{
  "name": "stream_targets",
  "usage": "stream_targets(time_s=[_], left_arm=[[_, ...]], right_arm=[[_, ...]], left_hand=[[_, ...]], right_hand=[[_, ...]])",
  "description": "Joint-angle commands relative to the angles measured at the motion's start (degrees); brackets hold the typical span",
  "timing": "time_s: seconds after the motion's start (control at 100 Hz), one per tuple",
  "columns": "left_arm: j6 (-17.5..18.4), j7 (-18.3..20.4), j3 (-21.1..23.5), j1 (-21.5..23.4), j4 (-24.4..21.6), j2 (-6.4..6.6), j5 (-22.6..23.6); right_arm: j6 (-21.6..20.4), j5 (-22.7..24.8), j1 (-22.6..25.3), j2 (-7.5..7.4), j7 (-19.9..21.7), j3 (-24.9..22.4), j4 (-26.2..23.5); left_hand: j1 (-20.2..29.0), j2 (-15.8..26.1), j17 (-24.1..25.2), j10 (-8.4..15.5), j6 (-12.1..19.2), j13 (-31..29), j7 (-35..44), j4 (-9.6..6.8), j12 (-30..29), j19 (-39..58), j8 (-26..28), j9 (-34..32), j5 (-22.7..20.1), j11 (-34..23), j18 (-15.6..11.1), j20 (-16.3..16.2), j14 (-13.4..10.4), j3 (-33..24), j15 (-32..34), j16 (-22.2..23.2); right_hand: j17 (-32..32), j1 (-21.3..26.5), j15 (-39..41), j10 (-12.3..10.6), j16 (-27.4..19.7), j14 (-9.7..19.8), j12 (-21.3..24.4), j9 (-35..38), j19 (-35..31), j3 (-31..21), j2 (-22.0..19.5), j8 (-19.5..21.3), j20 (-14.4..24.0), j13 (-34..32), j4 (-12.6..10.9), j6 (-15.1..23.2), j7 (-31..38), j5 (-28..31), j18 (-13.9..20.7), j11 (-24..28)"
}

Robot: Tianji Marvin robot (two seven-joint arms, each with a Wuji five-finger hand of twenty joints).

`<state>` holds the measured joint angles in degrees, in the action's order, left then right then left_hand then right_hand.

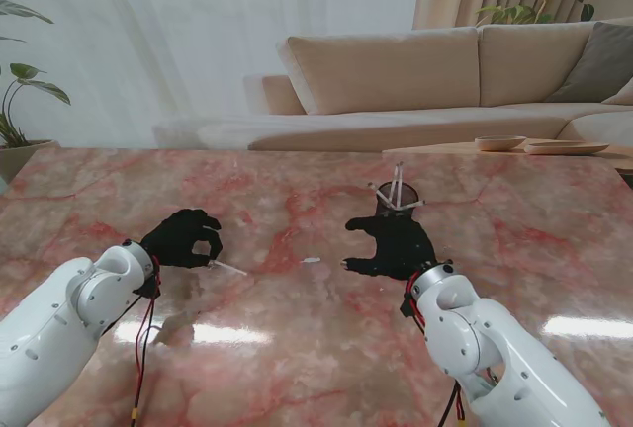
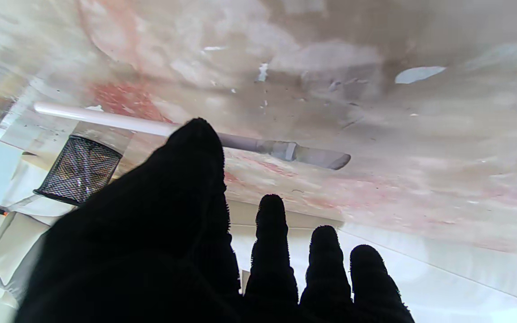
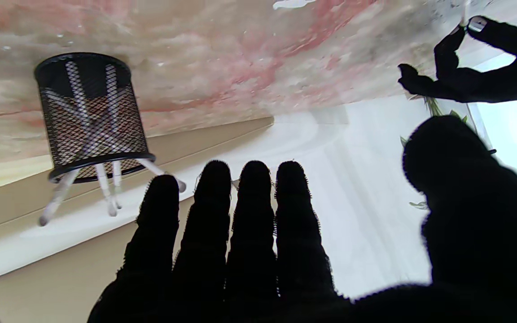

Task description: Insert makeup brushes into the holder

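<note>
A black mesh holder (image 1: 397, 201) stands on the marble table, right of centre, with several white brushes leaning in it; it also shows in the right wrist view (image 3: 92, 116). My right hand (image 1: 396, 244) hovers just nearer to me than the holder, open, fingers spread and holding nothing. My left hand (image 1: 183, 237) is over the table's left part, thumb and forefinger pinched on a white makeup brush (image 1: 228, 268) that pokes out toward the right, low over the marble. The left wrist view shows the brush (image 2: 281, 150) running behind my fingertip (image 2: 195, 139), with the holder (image 2: 79, 170) beyond.
A small white scrap (image 1: 312, 260) lies on the marble between the two hands. A beige sofa (image 1: 396, 71) sits beyond the table's far edge. A wooden side table with shallow bowls (image 1: 500, 143) is at the far right, and a plant (image 1: 20, 101) at the far left.
</note>
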<state>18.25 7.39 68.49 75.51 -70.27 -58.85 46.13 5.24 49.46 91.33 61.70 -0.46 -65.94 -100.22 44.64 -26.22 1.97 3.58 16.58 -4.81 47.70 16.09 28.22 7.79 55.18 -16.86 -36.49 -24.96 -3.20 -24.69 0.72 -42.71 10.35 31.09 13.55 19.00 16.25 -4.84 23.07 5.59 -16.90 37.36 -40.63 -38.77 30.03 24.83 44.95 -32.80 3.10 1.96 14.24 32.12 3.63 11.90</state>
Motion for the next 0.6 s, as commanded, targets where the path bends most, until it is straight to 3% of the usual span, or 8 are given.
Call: stream_targets(time_s=[0.0,0.12,0.15,0.31,0.45,0.59], left_arm=[[0.5,0.3,-0.4,-0.1,-0.8,-0.44,-0.1],[1.4,0.5,-0.9,-0.2,-1.4,-0.43,-0.2],[1.5,0.6,-1.0,-0.2,-1.6,-0.42,-0.3],[2.7,0.9,-1.5,-0.1,-2.8,-0.4,-0.4],[3.7,1.2,-1.8,0.1,-4.2,-0.4,-0.5],[4.7,1.2,-2.2,0.3,-5.4,-0.43,-0.6]], right_arm=[[1.1,-0.2,-1.1,0.38,1.5,0.8,0.3],[4.1,-1.6,-3.6,0.36,3.8,3.2,0.5],[4.9,-2.1,-4.2,0.31,4.8,3.7,0.5],[8.1,-5.3,-7.4,0.22,8.2,6.5,1.1],[11.0,-11.6,-10.6,0.34,11.1,8.7,2.4],[13.8,-19.4,-13.9,0.77,13.1,11.0,4.7]], left_hand=[[2.1,2.4,0.2,0.1,4.9,0.9,3.7,-1.37,0.5,-2.3,1.0,-0.7,-4.2,0.9,-0.5,0.4,-2.0,-0.5,-0.7,0.1],[2.0,2.4,0.1,0.1,5.0,0.9,3.8,-1.32,0.5,-2.3,1.0,-0.7,-4.1,0.9,-0.5,0.4,-2.0,-0.7,-0.7,0.1],[2.0,2.4,0.1,0.0,5.0,0.9,3.9,-1.3,0.5,-2.3,1.1,-0.7,-4.1,0.9,-0.4,0.4,-2.0,-0.7,-0.6,0.1],[1.9,2.4,0.2,0.1,5.1,0.9,3.9,-1.25,0.4,-2.3,1.0,-0.7,-4.1,1.0,-0.4,0.4,-2.0,-0.8,-0.6,0.1],[1.9,2.3,0.2,0.2,5.1,0.9,3.9,-1.22,0.4,-2.3,1.0,-0.7,-4.1,1.1,-0.4,0.5,-2.0,-0.9,-0.6,0.0],[1.9,2.3,0.2,0.2,5.0,0.9,4.0,-1.22,0.4,-2.3,1.0,-0.6,-4.0,1.2,-0.3,0.5,-2.0,-1.0,-0.7,-0.1]], right_hand=[[3.5,1.9,1.2,0.9,1.6,-1.1,-0.9,3.3,-5.1,2.5,1.1,-0.6,-0.5,-4.7,2.4,0.8,1.6,2.6,-0.8,1.1],[9.2,2.6,1.9,2.1,1.7,-2.3,-0.8,8.8,-13.2,5.1,2.2,-0.8,-3.1,-12.5,2.9,0.5,4.3,6.9,-2.3,2.0],[9.8,2.7,1.6,2.4,1.7,-2.5,-0.6,9.9,-15.7,5.8,2.4,-1.4,-6.1,-13.9,2.9,0.3,4.9,7.5,-2.5,1.9],[15.8,3.4,1.4,4.2,0.2,-3.9,1.0,16.9,-21.2,6.8,3.3,-1.7,-8.2,-21.4,3.6,-0.3,7.6,13.0,-3.8,2.1],[19.5,5.5,1.0,5.6,-2.0,-5.0,3.5,20.8,-23.6,6.3,2.9,-3.1,-10.9,-25.2,4.3,-1.0,9.7,16.5,-5.0,2.3],[21.7,7.4,2.2,6.3,-2.2,-6.0,4.0,23.6,-25.3,4.9,2.4,-3.3,-11.1,-27.8,4.7,-1.1,11.5,19.4,-6.1,3.4]])
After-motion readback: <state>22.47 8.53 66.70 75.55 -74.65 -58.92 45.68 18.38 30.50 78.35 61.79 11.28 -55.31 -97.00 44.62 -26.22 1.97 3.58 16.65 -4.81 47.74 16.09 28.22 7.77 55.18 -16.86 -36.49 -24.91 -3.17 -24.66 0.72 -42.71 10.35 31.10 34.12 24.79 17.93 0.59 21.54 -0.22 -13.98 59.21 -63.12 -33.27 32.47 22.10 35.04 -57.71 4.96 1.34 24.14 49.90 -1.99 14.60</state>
